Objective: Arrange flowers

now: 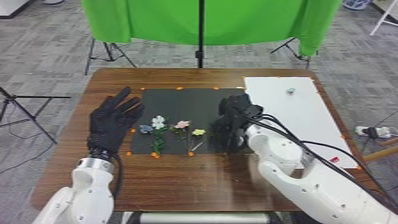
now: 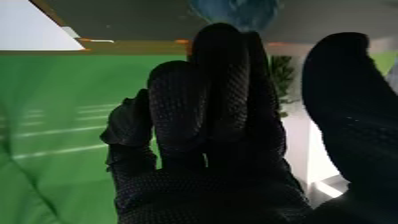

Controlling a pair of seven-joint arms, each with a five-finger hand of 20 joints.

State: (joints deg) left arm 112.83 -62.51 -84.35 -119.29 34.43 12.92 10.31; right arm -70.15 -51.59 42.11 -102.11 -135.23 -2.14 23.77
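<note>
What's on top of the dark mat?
A white flower, blue flower, pink flower and yellow flower. The right hand covers part of the mat's right side; anything beneath can't be seen.

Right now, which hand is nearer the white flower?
Left. The left hand is just left of the white flower; the right hand is farther off, right of the yellow flower.

Place: you're in what looks like a robotics lab
Backdrop: your green cloth [image 1: 151,22] hangs beyond the wooden table [image 1: 187,187]
Stand: you have a black tripod [image 1: 10,98] at left
Floor: grey carpet [image 1: 160,57] surrounds your table
</note>
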